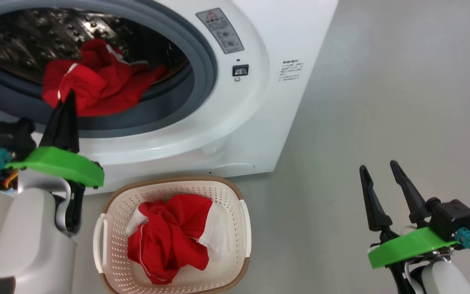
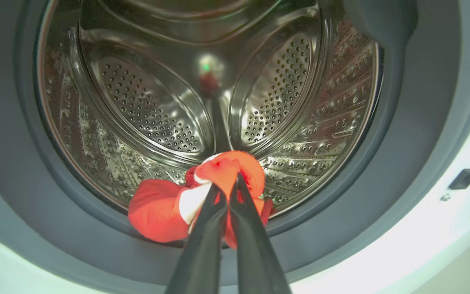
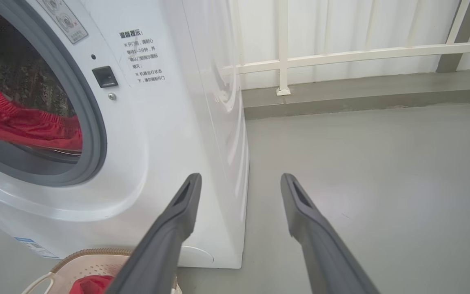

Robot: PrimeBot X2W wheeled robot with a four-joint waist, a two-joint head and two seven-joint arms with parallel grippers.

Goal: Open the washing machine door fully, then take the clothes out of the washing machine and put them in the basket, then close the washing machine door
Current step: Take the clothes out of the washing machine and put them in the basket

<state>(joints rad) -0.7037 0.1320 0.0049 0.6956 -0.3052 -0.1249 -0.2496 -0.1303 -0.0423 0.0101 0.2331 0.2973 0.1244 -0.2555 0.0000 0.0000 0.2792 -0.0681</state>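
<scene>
Grey floor (image 1: 382, 81) carries everything, with a pale railing (image 3: 284, 61) along the back wall. Furthest left, the left fingers (image 2: 202, 241) are clenched on a fold of the red clothes (image 2: 157, 208) at the lip of the washing machine (image 1: 259, 122), probably pinched high so the fabric slides over the grey gasket (image 1: 204, 81) without snagging. Below and just right of those fingers, the basket (image 1: 227, 196) sits close against the machine's front, already holding 1 red-and-white garment (image 1: 169, 241), which keeps the carry short. Well to the right, the right fingers (image 1: 371, 204) stand spread and empty over bare floor, clear of the work.
</scene>
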